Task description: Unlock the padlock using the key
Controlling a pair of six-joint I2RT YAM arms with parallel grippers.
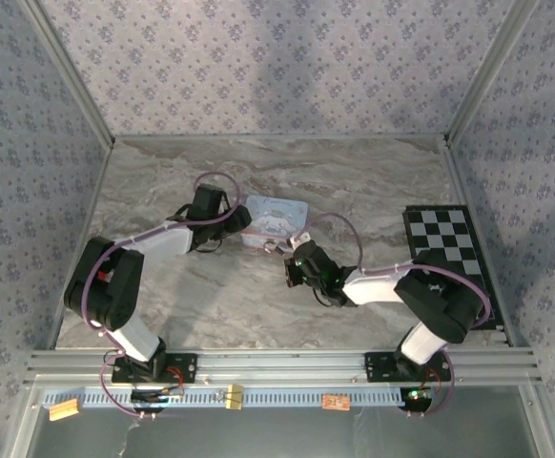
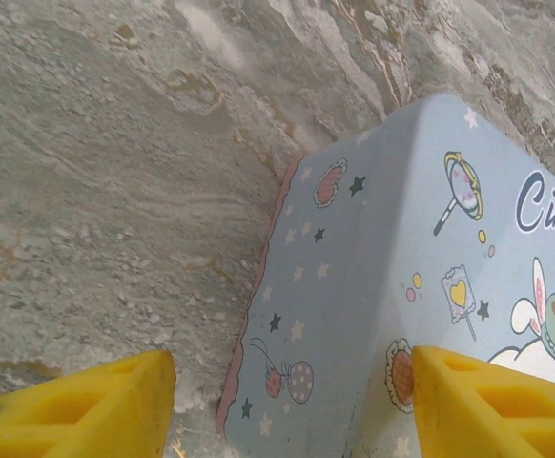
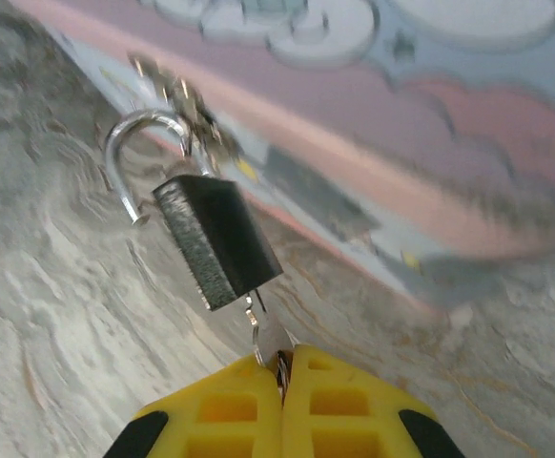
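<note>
The tiny dark padlock (image 3: 215,239) hangs from the clasp on the side of the pastel cartoon tin (image 3: 401,114). Its silvery shackle (image 3: 130,143) stands swung out, one end free of the body. The key (image 3: 270,334) sits in the padlock's underside, and my right gripper (image 3: 282,367) is shut on the key's head. From above, the right gripper (image 1: 295,265) lies just in front of the tin (image 1: 276,218). My left gripper (image 2: 292,401) is open and straddles the tin's (image 2: 401,286) near corner, one yellow finger (image 2: 87,405) over the table, the other over the lid.
A black-and-white checkered board (image 1: 449,248) lies at the right edge of the marble table (image 1: 211,296). Patterned walls close in the back and both sides. An aluminium rail (image 1: 277,363) runs along the near edge by the arm bases.
</note>
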